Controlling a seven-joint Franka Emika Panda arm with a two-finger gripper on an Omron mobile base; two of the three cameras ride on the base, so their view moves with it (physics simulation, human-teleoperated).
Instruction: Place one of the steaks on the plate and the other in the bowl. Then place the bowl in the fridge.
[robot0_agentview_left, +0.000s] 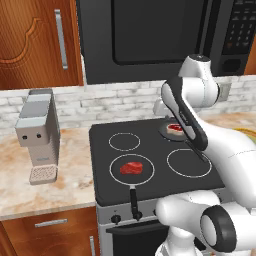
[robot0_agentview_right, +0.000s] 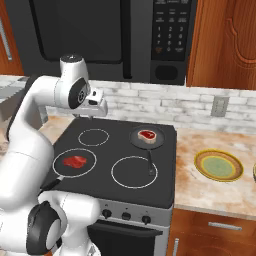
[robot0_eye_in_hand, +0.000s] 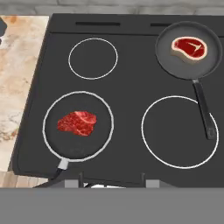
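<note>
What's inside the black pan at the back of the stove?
One steak with a pale fatty edge lies inside the black pan. The pan floor around it is bare.

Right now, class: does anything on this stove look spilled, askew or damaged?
Nothing stands out. One steak lies flat in the front-left pan, the other steak in the back-right pan. Nothing spilled on the stove.

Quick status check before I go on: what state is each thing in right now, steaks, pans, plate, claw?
Front-left steak: lying in the front-left pan, untouched.
Back-right steak: lying in the back-right pan, untouched.
Plate: on the counter right of the stove, nothing on it.
Claw: high above the front of the stove, holding nothing; open or shut unclear.
</note>
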